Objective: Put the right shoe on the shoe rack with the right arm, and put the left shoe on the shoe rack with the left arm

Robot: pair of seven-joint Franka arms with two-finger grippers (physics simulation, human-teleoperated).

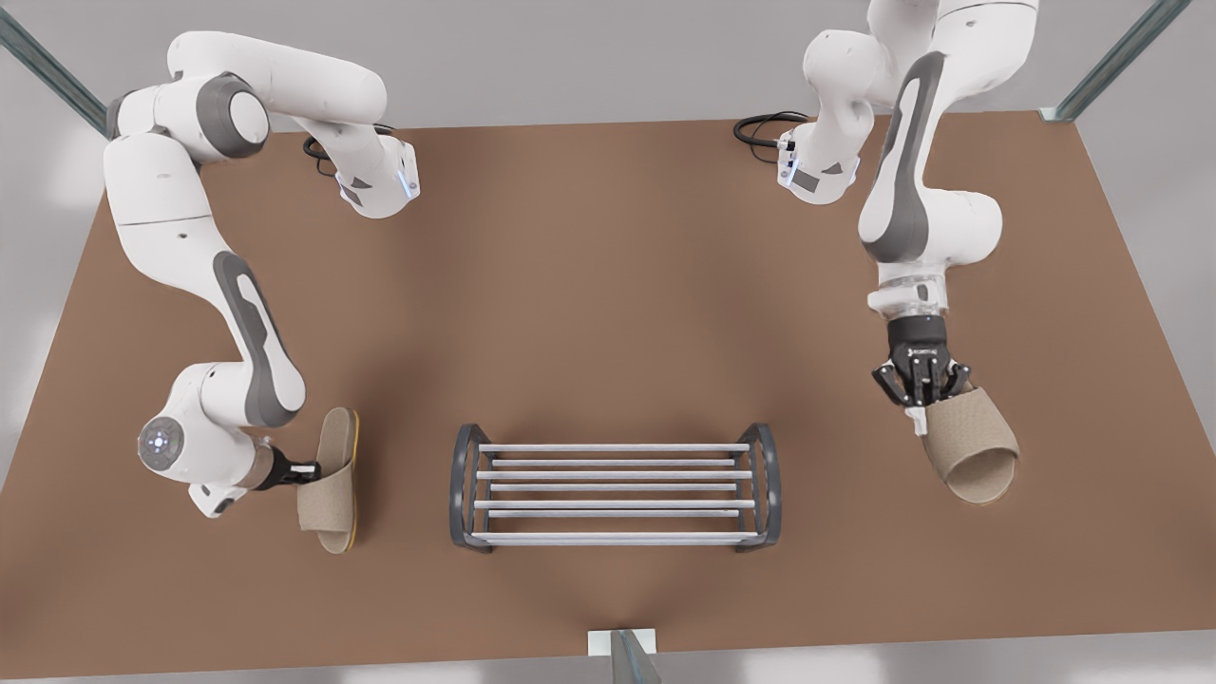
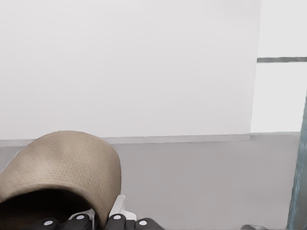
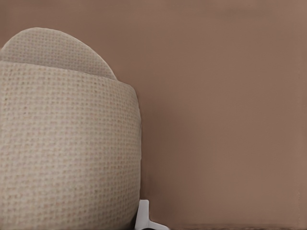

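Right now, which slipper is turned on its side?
The slipper at the front view's left, in the left gripper: its yellow sole edge shows.

A brown table (image 1: 608, 285) fills most of the front view, its surface plain and matte; beyond its far edge runs a pale grey floor (image 1: 589, 57); a greenish metal strut (image 1: 47, 66) slants in at the upper left corner, and a matching strut (image 1: 1116, 57) slants in at the upper right; at the bottom centre a small white bracket (image 1: 622, 643) sits on the table's near edge; two black cables (image 1: 765, 128) loop on the tabletop near the top.
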